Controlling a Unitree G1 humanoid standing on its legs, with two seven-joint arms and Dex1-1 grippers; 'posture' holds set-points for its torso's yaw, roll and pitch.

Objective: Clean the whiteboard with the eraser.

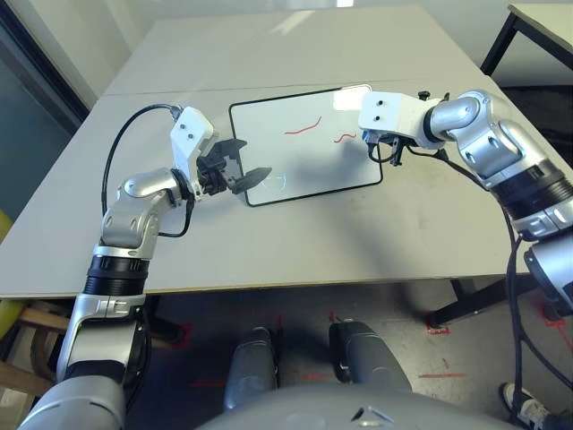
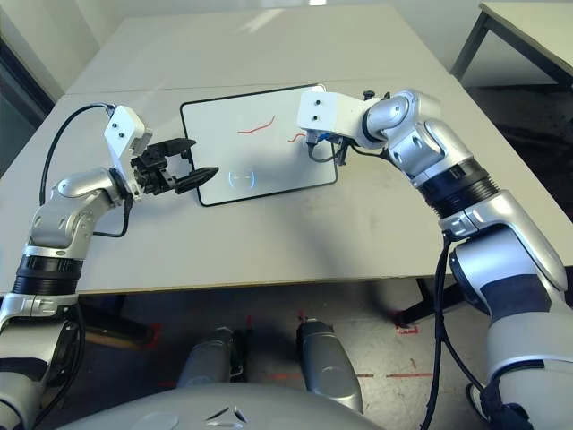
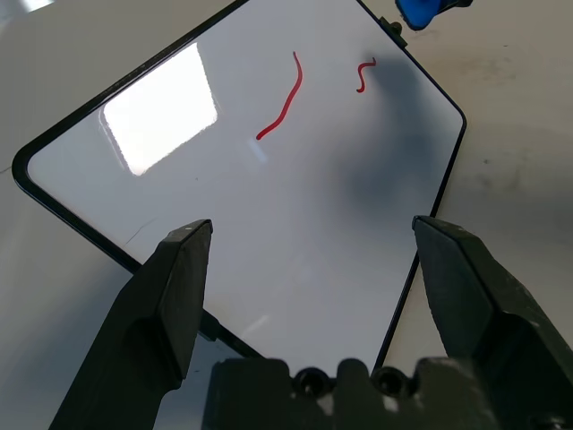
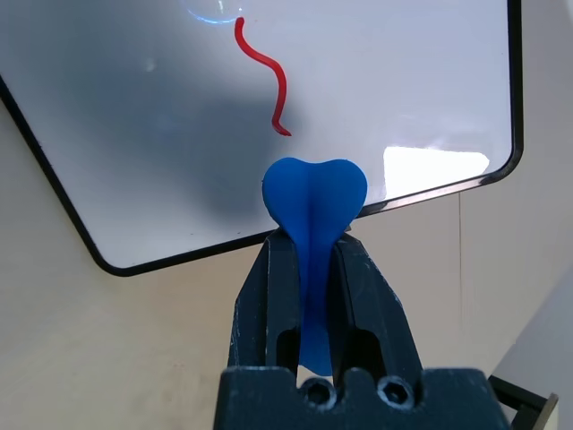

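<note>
**Pinching eraser [image 4: 314, 193] beside whiteboard [image 1: 309, 159], two red squiggles facing up**

Have the whiteboard lying flat on the pale table [image 1: 277, 246], slightly slanted, with a thin black frame around rounded corners. Find on its white face a longer red squiggle [image 1: 303, 126] near the middle and a shorter red squiggle [image 1: 345, 138] farther to the right. Notice also a pale bluish ring [image 2: 242, 179] toward the near left part, and a bright glare patch [image 1: 352, 98] by the far right corner.

Keep the eraser, bright blue and narrow-waisted, at the board's right end, with its rounded, two-lobed end reaching across the frame in the right wrist view. Hold it clear above the board. Grip it with the right gripper [image 4: 314, 238], both fingers pressed against its sides.

Hold the left gripper [image 3: 312, 221] at the board's left end, fingers spread wide, with nothing between them.

See, beyond the board, a seam [image 1: 206, 89] running across the table. Spot another table [image 1: 551, 22] at the far right, well apart. Below, make out the dark floor [image 1: 300, 305] with red marks, and a shoe [image 1: 526, 408] at the lower right.
</note>
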